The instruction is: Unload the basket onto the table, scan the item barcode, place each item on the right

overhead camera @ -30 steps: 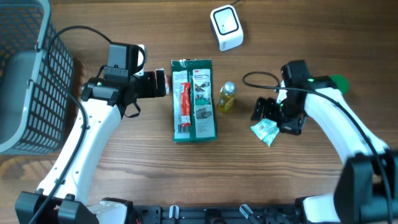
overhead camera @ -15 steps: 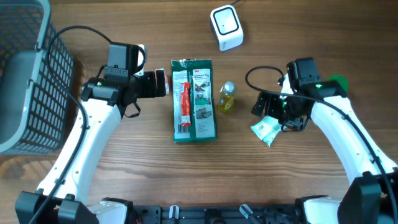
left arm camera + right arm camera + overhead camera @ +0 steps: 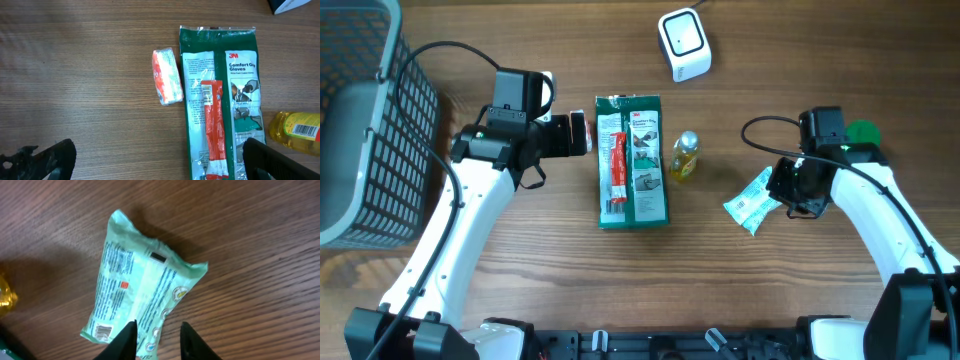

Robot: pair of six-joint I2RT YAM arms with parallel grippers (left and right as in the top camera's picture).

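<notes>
A pale green packet [image 3: 750,203] lies flat on the wooden table, right of centre. In the right wrist view the green packet [image 3: 140,290] shows a barcode [image 3: 104,330] at its lower left corner. My right gripper [image 3: 790,190] sits at the packet's right end. Its fingers [image 3: 131,339] are drawn close together over the packet's lower edge, but the right gripper [image 3: 157,341] is not yet shut on it. The white scanner [image 3: 683,43] stands at the table's far edge. My left gripper [image 3: 582,133] hangs open beside the glove pack; in its own view the left gripper [image 3: 160,162] holds nothing.
A green glove pack [image 3: 632,160] with a red stick [image 3: 617,160] on it lies mid-table, with a small yellow bottle [image 3: 685,157] to its right. An orange and green wrapped bar [image 3: 167,76] lies left of the pack. A grey wire basket [image 3: 360,120] fills the left edge.
My right gripper slid rightward along the green packet to its right end, and its jaws went from wide open to nearly closed. The left arm stayed still.
</notes>
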